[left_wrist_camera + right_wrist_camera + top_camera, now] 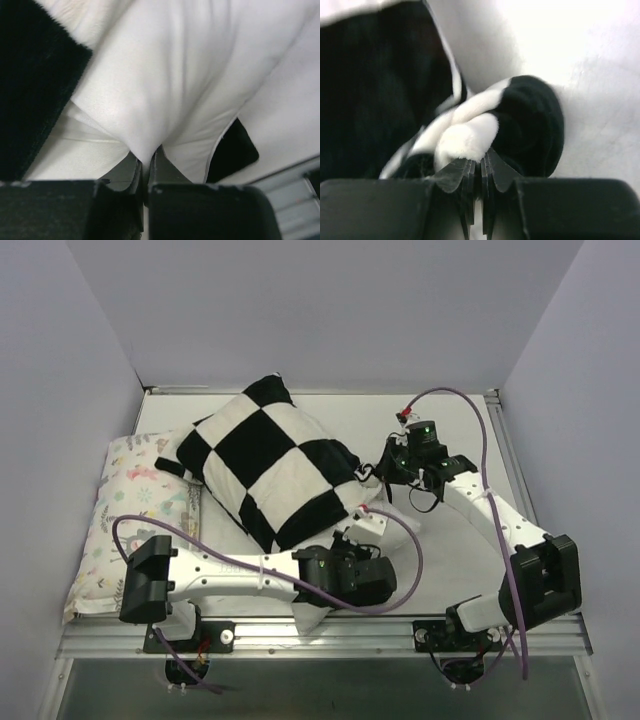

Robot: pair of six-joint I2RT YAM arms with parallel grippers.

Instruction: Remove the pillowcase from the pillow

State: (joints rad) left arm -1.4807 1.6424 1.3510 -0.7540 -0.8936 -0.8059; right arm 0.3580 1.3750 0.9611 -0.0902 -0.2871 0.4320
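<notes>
Right of the printed pillow (135, 505), which hugs the left wall (60, 390), the pillowcase (265, 455) lies diagonally, one corner pointing far and its open end near, with bare table (450, 420) beyond it up to the right wall (590, 360). The pillow (310, 617) pokes out at the near end, where the left gripper (147, 152) is pinched tight on a fold of it. The right gripper (480, 161), farther right, is clamped on a bunched pillowcase edge.

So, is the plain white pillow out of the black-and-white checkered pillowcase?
Mostly in: only the near end of the white pillow pokes out of the checkered pillowcase.
</notes>
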